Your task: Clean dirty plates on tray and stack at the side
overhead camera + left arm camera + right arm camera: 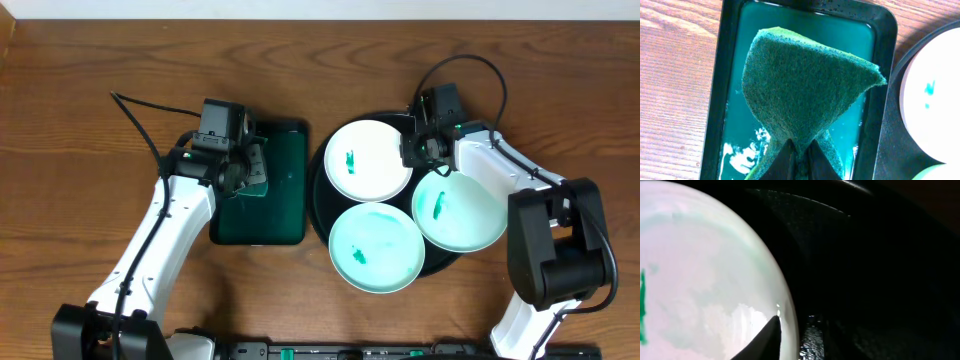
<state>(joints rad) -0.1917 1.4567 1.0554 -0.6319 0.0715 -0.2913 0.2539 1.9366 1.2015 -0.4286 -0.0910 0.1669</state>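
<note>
My left gripper [245, 172] is shut tight on the green sponge [805, 90]. It pinches the sponge by its middle, so the rest fans out wide. The sponge hangs over the small green tray [715, 100], which has wet stuff in it.

The three plates sit on the big black tray [316, 200]. That tray is at 3 o'clock from my left gripper, just beside the green one. The top plate [368, 160] is the one nearest my sponge. The bottom plate [377, 247] is at 6 o'clock on the black tray. The right plate [460, 208] is at 4 o'clock and pokes out past the rim. All three have green marks on them (they are round, so there is no long side to line up with).

My right gripper [425, 152] is down at 1 o'clock on the black tray, where the top plate and the right plate almost meet. So I think my right arm is closer for holding a plate, and my left must bring the sponge across.

From my right wrist I see one finger [767, 337] at a plate's rim. The other finger is lost in the dark. That gripper is a little open and still closing, but I cannot tell whether it pinches the rim, or which plate it is. I see no plates stacked at the side yet.
</note>
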